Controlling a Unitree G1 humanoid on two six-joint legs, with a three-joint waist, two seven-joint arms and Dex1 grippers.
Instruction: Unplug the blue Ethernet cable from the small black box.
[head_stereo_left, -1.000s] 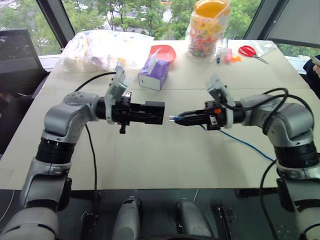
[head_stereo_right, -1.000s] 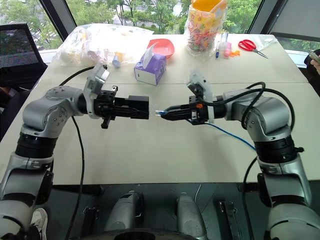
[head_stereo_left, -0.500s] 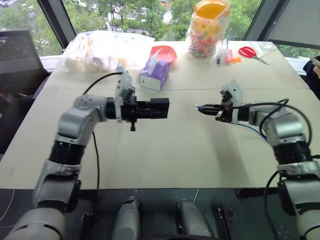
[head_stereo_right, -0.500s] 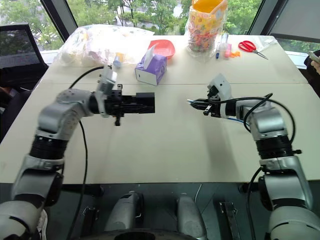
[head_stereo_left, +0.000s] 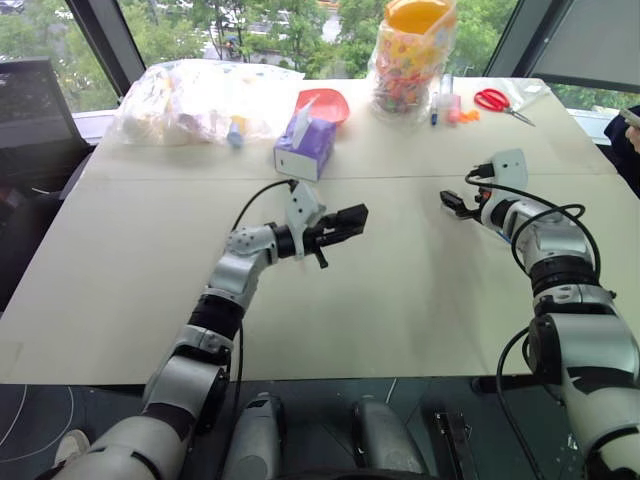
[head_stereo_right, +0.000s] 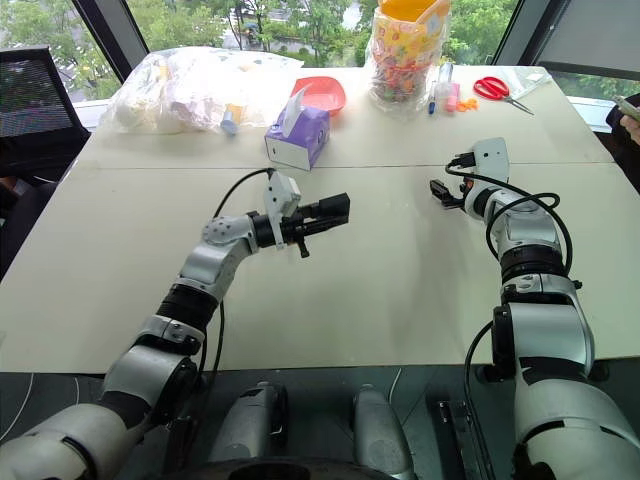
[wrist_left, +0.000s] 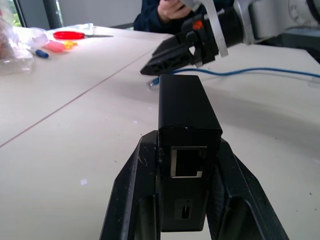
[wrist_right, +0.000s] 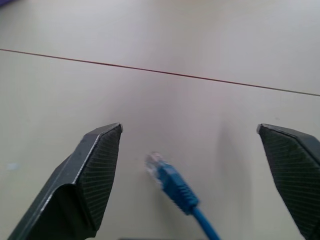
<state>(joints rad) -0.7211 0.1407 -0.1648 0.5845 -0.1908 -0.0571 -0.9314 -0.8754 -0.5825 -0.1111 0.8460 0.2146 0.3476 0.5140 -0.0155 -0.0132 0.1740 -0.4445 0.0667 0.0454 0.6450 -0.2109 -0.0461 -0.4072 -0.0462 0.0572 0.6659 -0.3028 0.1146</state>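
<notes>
cable (wrist_right: 175, 185) runs off bottom edge of right wrist view, rest unseen. Box (wrist_left: 187, 150) base hidden between left gripper (wrist_left: 189, 200) fingers. Person (wrist_left: 175, 12) cut off at top of left wrist view.

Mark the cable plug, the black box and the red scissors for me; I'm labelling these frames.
blue Ethernet cable (wrist_right: 170, 180), right wrist view, on its plug body.
small black box (wrist_left: 186, 105), left wrist view, on its top face.
red scissors (head_stereo_left: 493, 100), left eye view, on the handles.
</notes>
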